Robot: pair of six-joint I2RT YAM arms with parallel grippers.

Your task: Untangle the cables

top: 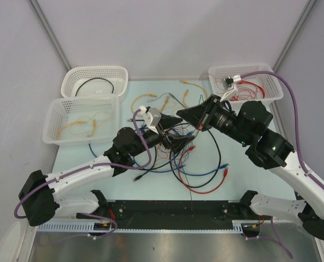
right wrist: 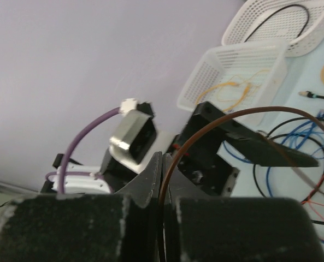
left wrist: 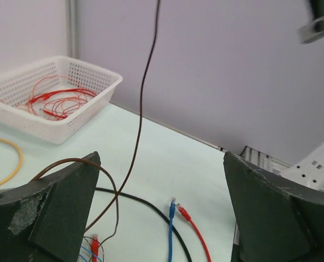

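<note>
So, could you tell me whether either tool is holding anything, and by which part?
The right tool pinches a brown cable mid-length; the left tool holds nothing.

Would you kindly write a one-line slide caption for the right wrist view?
Right hand shut on a thin brown cable arcing toward the tangled cables, white baskets beyond.

Top view: I can't see the middle of the cables (top: 175,157), since the left gripper (top: 177,134) and right gripper (top: 183,112) sit over it. Left wrist: the brown wire (left wrist: 142,98) runs off the top edge. Right wrist: the fingers (right wrist: 233,229) fill the bottom, and the corner clips the round basket (right wrist: 246,22).
</note>
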